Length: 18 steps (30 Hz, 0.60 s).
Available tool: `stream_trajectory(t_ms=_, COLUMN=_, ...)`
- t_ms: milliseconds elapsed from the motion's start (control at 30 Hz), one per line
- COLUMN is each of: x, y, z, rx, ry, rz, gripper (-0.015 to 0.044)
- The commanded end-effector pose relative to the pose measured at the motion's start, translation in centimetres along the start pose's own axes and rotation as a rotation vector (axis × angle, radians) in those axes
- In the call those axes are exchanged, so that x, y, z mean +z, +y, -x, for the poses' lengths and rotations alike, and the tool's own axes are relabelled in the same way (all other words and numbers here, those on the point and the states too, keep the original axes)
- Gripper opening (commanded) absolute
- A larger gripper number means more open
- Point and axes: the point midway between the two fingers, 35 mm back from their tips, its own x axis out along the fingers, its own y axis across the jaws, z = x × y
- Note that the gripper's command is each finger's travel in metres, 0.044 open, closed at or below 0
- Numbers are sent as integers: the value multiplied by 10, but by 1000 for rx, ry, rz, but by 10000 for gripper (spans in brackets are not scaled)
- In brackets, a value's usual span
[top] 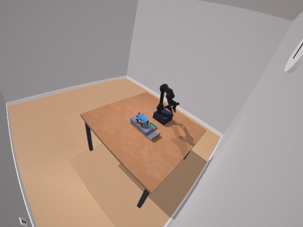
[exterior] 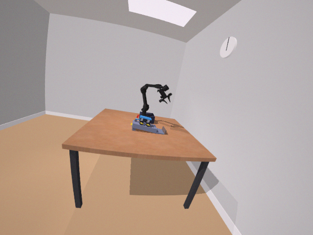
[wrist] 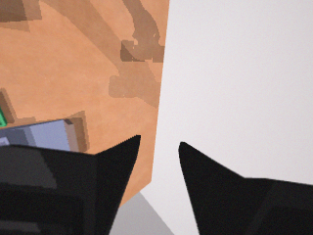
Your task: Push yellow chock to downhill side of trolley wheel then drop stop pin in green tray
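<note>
The trolley with a blue deck (top: 143, 117) (exterior: 145, 117) stands on the grey-blue ramp (top: 147, 131) (exterior: 144, 128) (wrist: 51, 135). The stop pin's red head (top: 138, 113) (exterior: 137, 116) shows at the trolley's uphill end. A small yellow piece (exterior: 131, 124), probably the chock, shows beyond the ramp's uphill end; its base and handle cannot be made out. The green tray (top: 153, 126) (wrist: 2, 117) lies beside the ramp, on the arm's side. My gripper (top: 173, 112) (exterior: 168, 102) (wrist: 159, 142) is partly open and empty, high above the table and well away from the trolley, pointing down.
The arm's dark base block (top: 162, 117) (exterior: 151, 118) stands behind the ramp and tray. A raised lip (top: 156, 135) (exterior: 164, 130) closes the ramp's downhill end. The wooden table's edge (wrist: 158, 117) passes below my fingers in the wrist view.
</note>
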Motion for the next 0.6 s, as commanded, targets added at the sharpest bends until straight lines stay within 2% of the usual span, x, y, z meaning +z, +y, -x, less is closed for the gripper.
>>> stream_trajectory(t_ms=0, x=-18, y=17, z=-1, rx=37, ry=46, rz=-98, gripper=190)
stream_trajectory(t_ms=567, x=-107, y=130, z=18, rx=217, ry=317, rz=-551, gripper=190)
